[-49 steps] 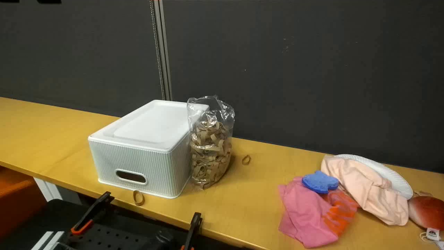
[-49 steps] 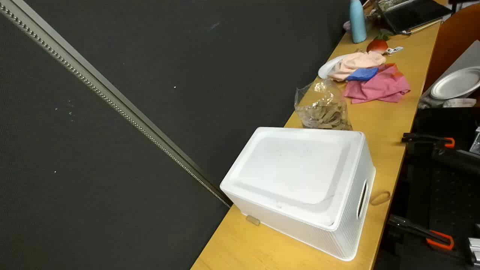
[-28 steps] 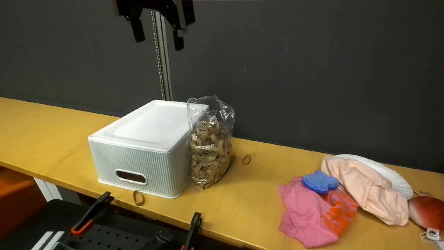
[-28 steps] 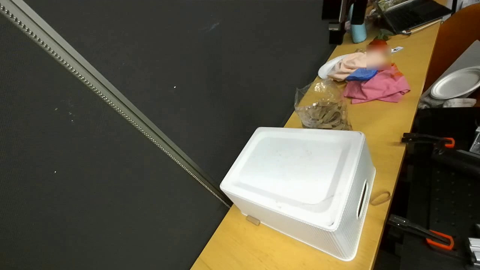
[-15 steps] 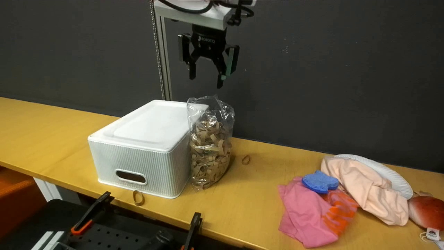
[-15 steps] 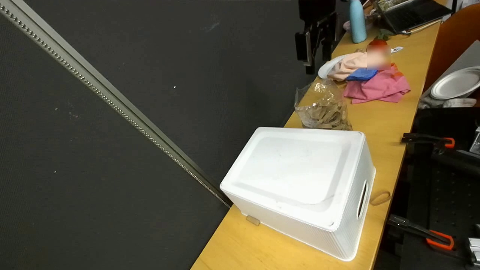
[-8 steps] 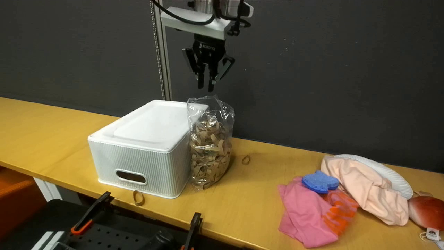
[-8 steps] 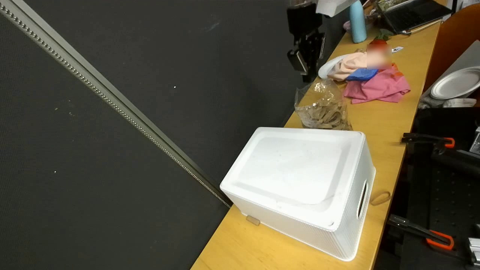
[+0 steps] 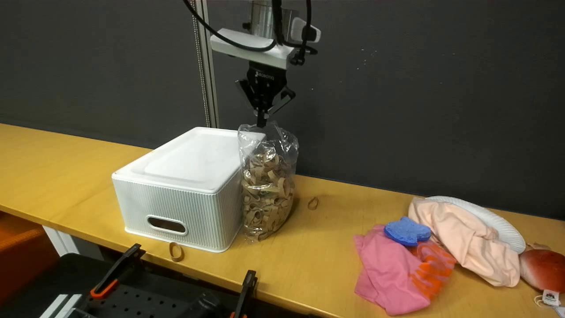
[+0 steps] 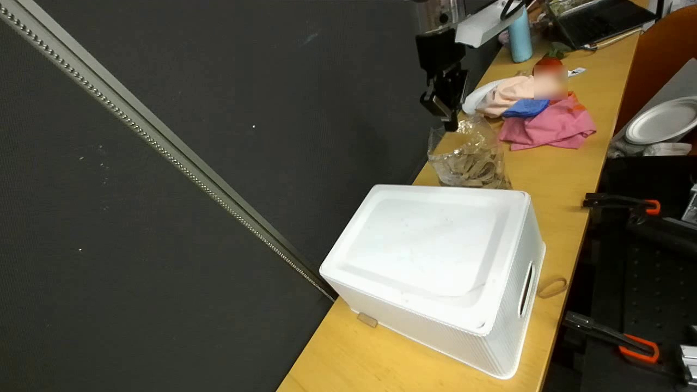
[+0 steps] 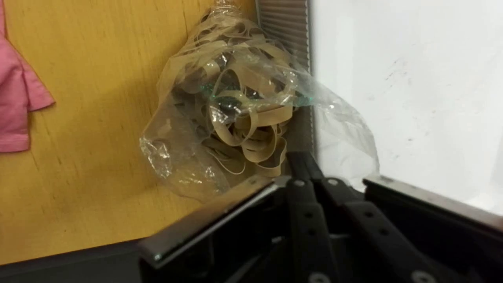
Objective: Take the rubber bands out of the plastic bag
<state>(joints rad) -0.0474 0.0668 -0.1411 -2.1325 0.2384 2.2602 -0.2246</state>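
Gripper (image 9: pixel 261 121) has come down to the mouth of the clear plastic bag (image 9: pixel 285 142), and its fingers (image 11: pixel 296 164) have drawn together, tips meeting; nothing seen held. Contact with the bag: cannot tell. Rubber bands (image 11: pixel 271 116) still inside; bag stands just beside the white ribbed box (image 9: pixel 176 194), between the tabletop's (image 9: pixel 318 251) near and far edges in an exterior view. Judgement: narrowed tips suit entry through the mouth; they must spread inside to pinch a band.
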